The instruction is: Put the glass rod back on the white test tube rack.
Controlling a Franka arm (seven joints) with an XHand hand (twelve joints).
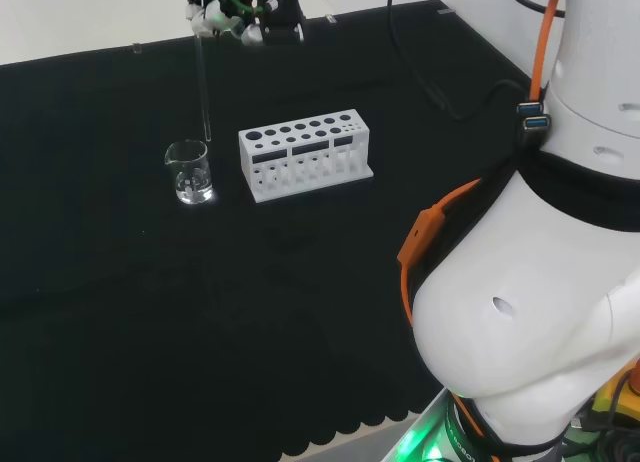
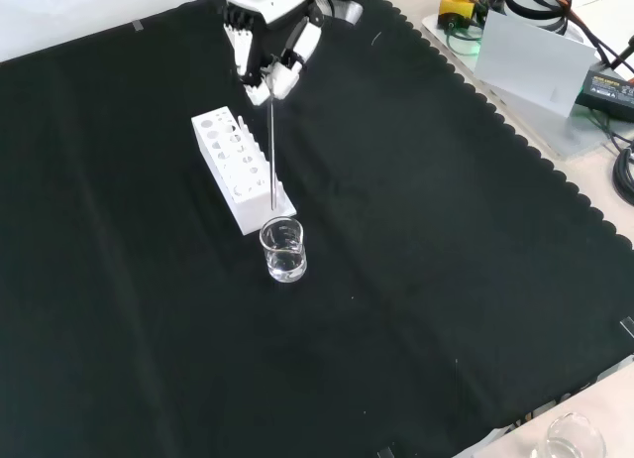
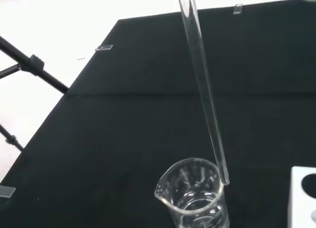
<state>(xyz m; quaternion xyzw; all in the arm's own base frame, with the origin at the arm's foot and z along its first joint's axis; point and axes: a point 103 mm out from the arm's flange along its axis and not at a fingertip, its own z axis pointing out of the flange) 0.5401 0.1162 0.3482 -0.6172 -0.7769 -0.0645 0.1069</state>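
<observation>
— Where is your hand, and what has it got?

— Your hand (image 2: 269,42) hangs above the bench near the far edge of the black cloth (image 2: 446,280) as the front view shows it. Its fingers (image 2: 284,73) are curled and pinch the top end of the glass rod (image 2: 271,146). In the head view you see the hand (image 1: 240,12) at the cloth's far edge.

— And the rod itself?

— It hangs close to upright from the fingers, clear of the cloth. In the wrist view its lower tip (image 3: 225,181) sits just beside the rim of the beaker (image 3: 195,198), at about rim height; you cannot tell there whether the two touch. In the head view the rod (image 1: 203,87) ends just above the beaker (image 1: 189,172).

— Where is the rack?

— The white test tube rack (image 2: 236,166) stands on the cloth, roughly mid-bench, toward the far side in the front view, with the beaker (image 2: 283,249) just beside its near end. In the head view the rack (image 1: 305,153) lies to the beaker's right. The rod is over the beaker's side of the rack, not in any of the holes.

— Anything in the beaker?

— A little clear liquid shows at its bottom.
</observation>
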